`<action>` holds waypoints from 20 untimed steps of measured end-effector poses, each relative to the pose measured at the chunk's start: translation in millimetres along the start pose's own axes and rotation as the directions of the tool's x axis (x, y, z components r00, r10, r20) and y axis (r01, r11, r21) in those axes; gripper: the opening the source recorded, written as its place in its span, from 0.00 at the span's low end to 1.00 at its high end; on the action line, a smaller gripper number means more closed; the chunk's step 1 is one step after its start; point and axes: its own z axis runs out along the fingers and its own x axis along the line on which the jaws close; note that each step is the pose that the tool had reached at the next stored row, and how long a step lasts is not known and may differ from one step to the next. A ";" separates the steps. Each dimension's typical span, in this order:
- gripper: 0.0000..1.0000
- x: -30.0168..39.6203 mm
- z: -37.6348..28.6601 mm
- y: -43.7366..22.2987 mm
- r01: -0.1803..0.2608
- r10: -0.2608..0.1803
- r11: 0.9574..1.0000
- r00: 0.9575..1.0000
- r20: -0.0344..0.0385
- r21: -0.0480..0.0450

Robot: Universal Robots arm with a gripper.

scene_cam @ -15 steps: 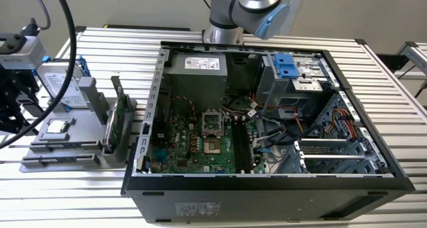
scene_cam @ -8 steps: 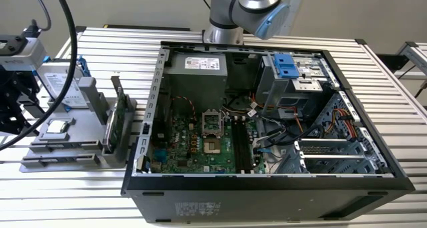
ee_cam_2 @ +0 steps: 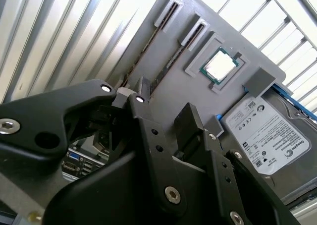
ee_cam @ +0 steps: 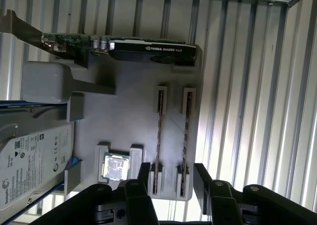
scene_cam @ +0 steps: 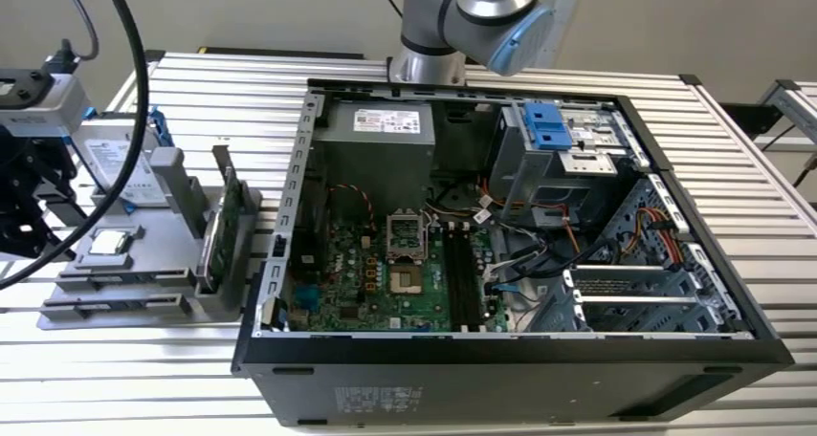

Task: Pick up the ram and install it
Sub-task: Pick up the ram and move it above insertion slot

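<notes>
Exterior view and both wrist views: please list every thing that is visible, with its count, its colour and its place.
table: 1, silver slats, under everything
case: 1, black, open, on the table
motherboard: 1, green, inside the case
power supply: 1, grey, inside the case
tray: 1, grey, at the exterior view's left of the case
hard drive: 1, silver, on the tray
CPU: 1, silver, in a tray pocket
card: 1, green and black, upright on the tray
ram: 2, dark, upright in the tray's slots
arm: 1, silver and blue, beyond the case
pincer: 1, black, open, near the ram
</notes>
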 end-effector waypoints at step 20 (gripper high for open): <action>1.00 -0.2 6.5 -0.2 0.000 0.000 1.000 1.000 0.000 0.000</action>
